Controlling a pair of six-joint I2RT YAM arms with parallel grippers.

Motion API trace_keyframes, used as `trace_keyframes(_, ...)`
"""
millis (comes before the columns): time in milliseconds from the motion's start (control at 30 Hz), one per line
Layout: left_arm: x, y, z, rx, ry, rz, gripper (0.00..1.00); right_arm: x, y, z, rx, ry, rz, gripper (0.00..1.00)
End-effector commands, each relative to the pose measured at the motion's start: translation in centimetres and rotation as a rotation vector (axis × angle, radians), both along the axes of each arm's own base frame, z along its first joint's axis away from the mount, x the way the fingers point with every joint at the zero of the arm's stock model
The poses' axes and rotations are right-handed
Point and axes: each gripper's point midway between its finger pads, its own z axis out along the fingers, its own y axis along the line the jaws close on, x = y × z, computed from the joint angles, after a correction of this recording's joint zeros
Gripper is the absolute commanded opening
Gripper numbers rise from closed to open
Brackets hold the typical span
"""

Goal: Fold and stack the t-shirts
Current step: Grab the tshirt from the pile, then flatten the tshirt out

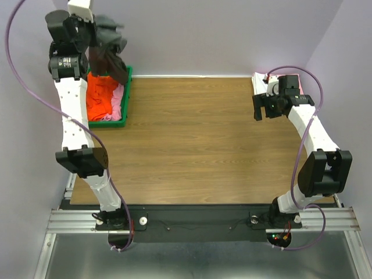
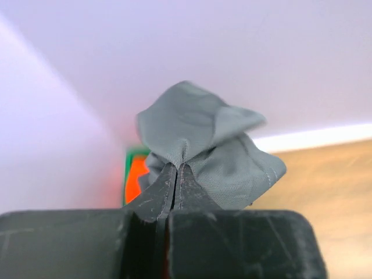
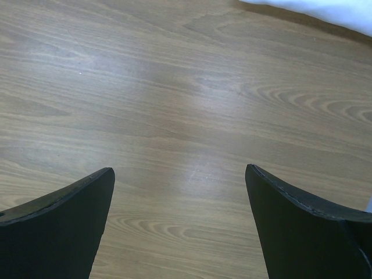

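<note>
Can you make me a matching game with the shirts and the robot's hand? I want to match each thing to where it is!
Things
1. grey t-shirt
2. orange-red t-shirt
3. white t-shirt
4. right gripper

Places
A. open, above the bare table
B. at the table's far right corner
C. pinched in the left gripper, up in the air
D. inside the green bin

Pairs: 1-C, 2-D, 3-B, 4-A
</note>
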Motion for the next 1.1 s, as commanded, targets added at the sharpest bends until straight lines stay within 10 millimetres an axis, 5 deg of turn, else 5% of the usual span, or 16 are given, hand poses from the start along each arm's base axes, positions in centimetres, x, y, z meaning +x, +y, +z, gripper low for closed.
trace_keyframes(0,-3.7,-9.2,9.7,-0.050,-0.260,-0.287,0.00,1.2,-0.3,3.1,0.000,-0.082,-0.023,1.00)
trace_keyframes(100,-6.7,-14.7,13.0,-0.047,-0.349,-0.437,0.00,1.5,-0.5,3.2,-0.006,-0.085,-0.031,1.00)
trace_keyframes(133,-9.0,-17.9,14.6,-0.047,-0.395,-0.516,0.00,1.6,-0.8,3.4,-0.006,-0.090,-0.039,1.00)
trace_keyframes(267,-14.3,-24.4,17.8,-0.045,-0.518,-0.686,0.00,1.5,-1.5,3.5,0.018,-0.086,-0.064,1.00)
trace_keyframes(433,-18.7,-27.7,20.4,-0.139,-0.592,-0.823,0.00,1.1,-1.9,3.5,0.039,-0.080,-0.070,1.00)
trace_keyframes(533,-18.9,-28.0,19.2,-0.221,-0.521,-0.842,0.00,0.7,-2.5,3.5,0.046,-0.078,-0.082,1.00)
trace_keyframes(567,-18.5,-27.7,18.2,-0.229,-0.487,-0.830,0.00,0.5,-2.7,3.4,0.047,-0.070,-0.087,1.00)
trace_keyframes(633,-17.7,-27.1,13.5,-0.254,-0.347,-0.800,0.29,0.0,-3.3,3.4,0.041,-0.063,-0.089,1.00)
trace_keyframes(667,-16.3,-25.6,8.7,-0.256,-0.223,-0.732,0.56,-0.3,-3.5,3.3,0.031,-0.059,-0.082,1.00)
trace_keyframes(700,-15.2,-26.0,4.5,-0.260,-0.114,-0.720,0.56,-0.5,-3.6,3.3,0.022,-0.059,-0.076,1.00)
trace_keyframes(733,-14.6,-23.1,2.2,-0.282,-0.049,-0.610,0.79,-0.8,-3.6,3.4,0.016,-0.056,-0.068,1.00)
trace_keyframes(800,-13.4,-20.0,-5.2,-0.277,0.134,-0.496,0.84,-1.5,-3.6,3.6,-0.002,-0.053,-0.038,1.00)
trace_keyframes(833,-12.8,-15.9,-12.0,-0.252,0.287,-0.381,0.85,-1.9,-3.2,3.5,0.007,-0.046,-0.013,1.00)
trace_keyframes(867,-13.5,-14.5,-17.1,-0.246,0.410,-0.345,0.87,-2.4,-3.1,3.2,0.002,-0.027,0.010,1.00)
trace_keyframes(967,-13.5,-10.4,-21.3,-0.215,0.477,-0.261,0.91,-3.5,-2.4,1.7,0.029,0.038,0.048,1.00)
trace_keyframes(1067,-13.9,-11.3,-22.1,-0.194,0.469,-0.356,0.91,-4.3,-1.9,-0.7,0.049,0.140,0.081,1.00)
